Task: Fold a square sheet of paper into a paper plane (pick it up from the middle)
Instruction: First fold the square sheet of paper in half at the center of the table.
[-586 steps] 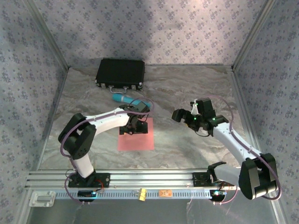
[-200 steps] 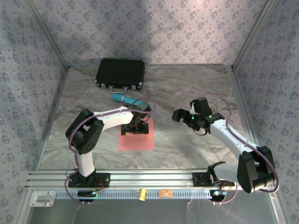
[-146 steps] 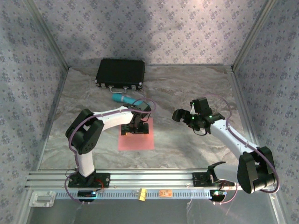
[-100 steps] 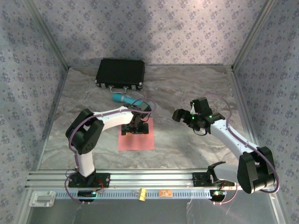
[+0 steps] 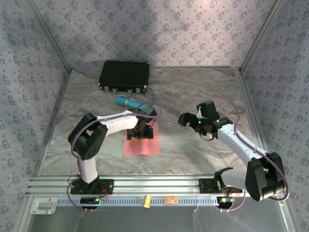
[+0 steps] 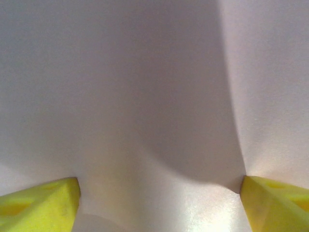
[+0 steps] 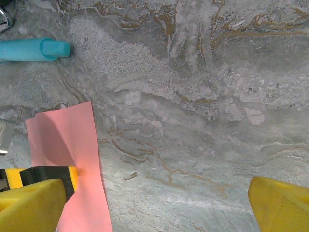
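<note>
The square sheet of paper (image 5: 141, 146), salmon pink, lies on the marble table in the middle. My left gripper (image 5: 140, 134) points straight down on its far half. In the left wrist view the paper (image 6: 154, 87) sits close under the camera. Both yellow fingertips (image 6: 46, 203) rest on it, wide apart, and the sheet bulges up in a soft hump between them. The left gripper (image 6: 159, 193) is open. My right gripper (image 5: 189, 121) hovers open to the right of the sheet. In its wrist view the right gripper (image 7: 157, 203) is over bare marble with the paper's right edge (image 7: 72, 140) at the left.
A black case (image 5: 124, 76) lies at the back left. A teal cylinder (image 5: 126, 101) lies just beyond the paper and appears again as the teal cylinder (image 7: 34, 49) at top left. Patterned walls close in three sides. A metal rail (image 5: 159, 186) runs along the near edge.
The left fingers have drawn a little closer together on the sheet, and the paper has begun to buckle upward between them. The right arm has stayed still.
</note>
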Robot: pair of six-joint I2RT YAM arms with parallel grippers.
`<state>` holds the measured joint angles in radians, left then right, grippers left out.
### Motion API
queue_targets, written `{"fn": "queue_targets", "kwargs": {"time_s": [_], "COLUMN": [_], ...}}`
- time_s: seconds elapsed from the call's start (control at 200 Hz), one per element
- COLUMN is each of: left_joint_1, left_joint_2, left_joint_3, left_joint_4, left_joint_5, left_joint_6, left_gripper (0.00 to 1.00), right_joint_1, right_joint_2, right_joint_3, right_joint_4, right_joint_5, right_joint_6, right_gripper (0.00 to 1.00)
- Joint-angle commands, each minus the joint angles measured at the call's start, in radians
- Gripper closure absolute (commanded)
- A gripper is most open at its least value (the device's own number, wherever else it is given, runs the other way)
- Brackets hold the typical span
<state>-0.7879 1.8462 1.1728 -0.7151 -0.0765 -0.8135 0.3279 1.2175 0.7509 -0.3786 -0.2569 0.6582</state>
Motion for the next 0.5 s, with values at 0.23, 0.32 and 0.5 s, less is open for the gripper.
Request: {"fn": "queue_targets", "kwargs": {"time_s": [0.23, 0.32, 0.5], "left_joint_1": [-0.013, -0.015, -0.019], "left_joint_2": [-0.061, -0.085, -0.149], "left_joint_3": [-0.045, -0.057, -0.113], "left_joint_4": [0.027, 0.030, 0.150], "left_joint_5": [-0.041, -0.038, -0.027], "left_joint_6": [0.000, 0.002, 0.028], "left_gripper": [0.33, 0.40, 0.46], "right_joint_1": [-0.001, -0.003, -0.005], "right_joint_2": [-0.037, -0.038, -0.051], "right_joint_3": [0.016, 0.014, 0.014], "right_joint_4": [-0.025, -0.022, -0.033], "right_joint_5": [0.022, 0.014, 0.045], "right_joint_6": [0.011, 0.010, 0.024], "right_gripper": [0.01, 0.01, 0.01]}}
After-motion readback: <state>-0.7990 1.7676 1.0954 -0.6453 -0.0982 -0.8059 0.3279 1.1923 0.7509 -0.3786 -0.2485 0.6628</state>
